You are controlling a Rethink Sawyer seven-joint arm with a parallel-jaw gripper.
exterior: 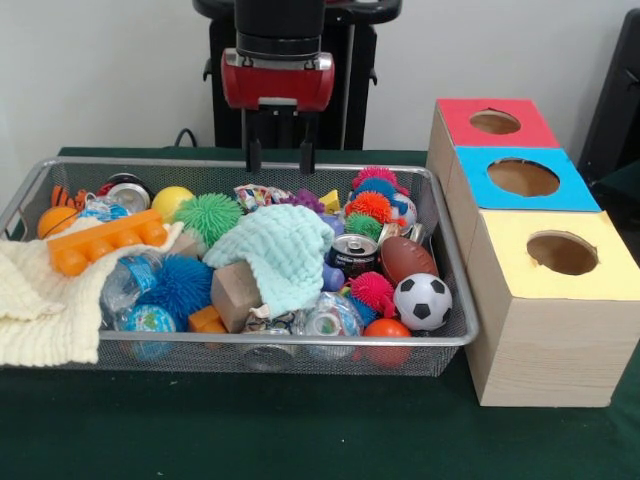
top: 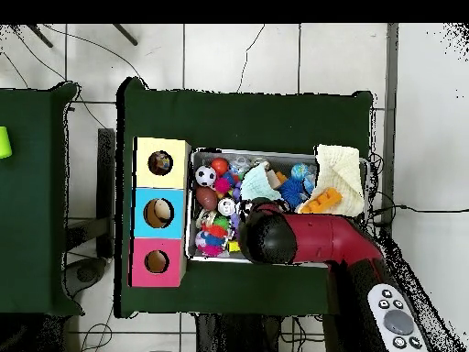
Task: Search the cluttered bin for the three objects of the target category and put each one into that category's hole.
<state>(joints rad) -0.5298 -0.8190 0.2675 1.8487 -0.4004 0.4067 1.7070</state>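
Observation:
The silver mesh bin [exterior: 452, 262] is packed with toys and cloths. My gripper [exterior: 281, 157] hangs over the bin's far rim, its fingers [exterior: 254, 155] open and empty. Just below and in front of it, a small white rag with multicoloured patches [exterior: 256, 196] peeks out among the toys. Another patterned scrap [exterior: 268, 321] lies by the near rim; I cannot tell whether it is a rag. The yellow-topped box with its round hole [exterior: 562, 253] stands nearest on the right. In the overhead view my arm [top: 311, 240] hides the gripper; the yellow box's hole [top: 160, 162] shows left of the bin [top: 284, 153].
A mint-green knitted cloth [exterior: 278, 250] lies mid-bin and a cream knitted cloth [exterior: 40, 300] drapes over the left rim. A blue-topped box [exterior: 523, 178] and a red-topped box [exterior: 495, 122] stand behind the yellow one. Balls, spiky toys, a can [exterior: 353, 255] and an orange block [exterior: 105, 240] fill the bin.

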